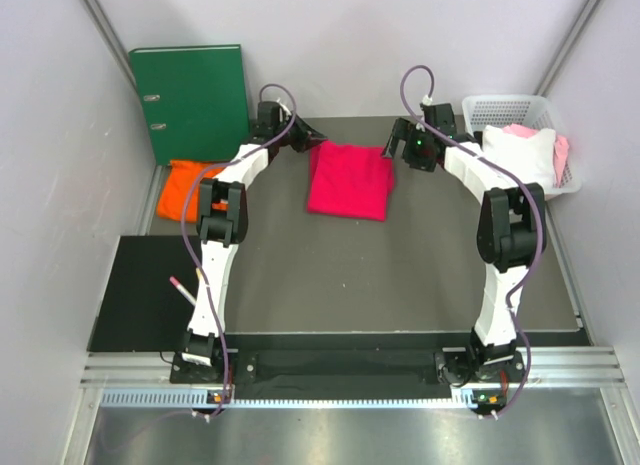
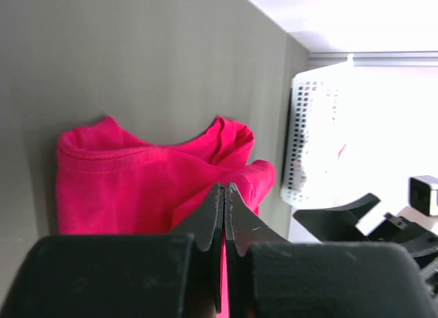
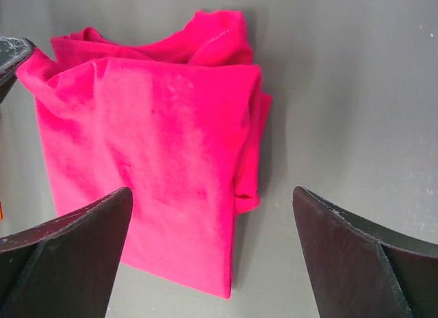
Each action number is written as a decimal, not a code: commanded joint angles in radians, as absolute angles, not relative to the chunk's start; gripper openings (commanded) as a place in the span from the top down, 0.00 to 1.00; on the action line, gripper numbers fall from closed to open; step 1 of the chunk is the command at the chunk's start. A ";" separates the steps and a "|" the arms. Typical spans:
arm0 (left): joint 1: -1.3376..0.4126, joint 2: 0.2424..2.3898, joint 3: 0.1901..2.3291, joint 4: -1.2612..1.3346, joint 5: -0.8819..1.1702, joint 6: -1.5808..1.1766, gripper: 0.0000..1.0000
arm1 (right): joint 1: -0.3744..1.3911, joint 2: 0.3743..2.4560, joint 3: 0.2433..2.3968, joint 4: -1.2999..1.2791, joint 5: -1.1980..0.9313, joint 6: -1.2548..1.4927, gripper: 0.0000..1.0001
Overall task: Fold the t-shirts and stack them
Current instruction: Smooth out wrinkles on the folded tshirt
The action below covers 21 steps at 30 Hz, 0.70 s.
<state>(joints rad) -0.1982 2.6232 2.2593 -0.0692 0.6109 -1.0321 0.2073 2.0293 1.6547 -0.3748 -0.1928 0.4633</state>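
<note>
Left wrist view: the left gripper has its jaws pressed together on a raised corner of the pink t-shirt, with a sliver of cloth showing between them. The right gripper hangs over the shirt's opposite side, jaws wide apart and holding nothing. The pink t-shirt lies as a folded, slightly lumpy rectangle on the grey table, between the two wrists.

I judge that the shirt is about to be lifted or folded once more. For that, the right gripper should pinch the matching corner through all layers. Both grippers should then rise together so the fold does not spill.

The orange t-shirt sits to the left of the pink t-shirt and is the likely stacking spot, though the left arm covers part of it. Farther back and left of the pink t-shirt lies a green binder. To the right of the pink t-shirt stands a white basket holding pale cloth. Neither blocks the way.
</note>
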 commanded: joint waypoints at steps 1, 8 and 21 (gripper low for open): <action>-0.169 2.585 2.272 0.055 0.617 -1.081 1.00 | 0.209 2.059 1.707 -0.373 -0.212 0.445 0.00; -0.126 2.557 2.238 0.083 0.597 -1.098 1.00 | 0.209 2.077 1.701 -0.371 -0.221 0.448 0.00; -0.117 2.556 2.197 0.003 0.563 -1.036 1.00 | 0.210 2.086 1.713 -0.367 -0.230 0.456 0.00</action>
<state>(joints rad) -0.1287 2.6232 2.2005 0.0059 0.5850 -1.0832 0.2070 2.0811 1.6699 -0.3897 -0.2192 0.4637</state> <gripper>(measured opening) 0.011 0.995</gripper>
